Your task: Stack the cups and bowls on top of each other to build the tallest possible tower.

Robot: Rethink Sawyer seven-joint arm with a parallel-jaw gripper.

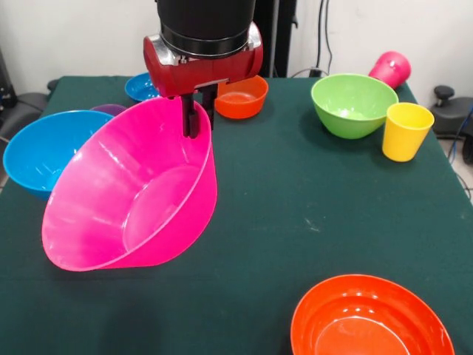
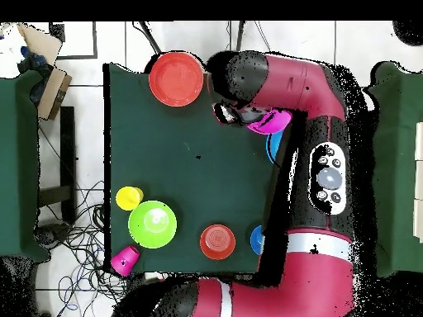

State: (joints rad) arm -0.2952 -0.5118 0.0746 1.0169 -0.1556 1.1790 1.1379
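My gripper (image 1: 194, 118) is shut on the far rim of the very large pink bowl (image 1: 133, 200), one finger inside the wall. The bowl hangs steeply tilted, its opening facing the camera, partly over the medium blue bowl (image 1: 41, 151) at the left. A purple cup (image 1: 109, 109) peeks out behind the pink rim. The large orange bowl (image 1: 369, 318) sits at the near right. In the overhead view my arm (image 2: 289, 82) covers most of the pink bowl (image 2: 268, 122).
Along the far side are the small blue bowl (image 1: 140, 86), the small orange bowl (image 1: 240, 97), the lime green bowl (image 1: 353, 103) and the upright yellow cup (image 1: 406, 130). A magenta cup (image 1: 390, 68) lies on its side at the far right corner.
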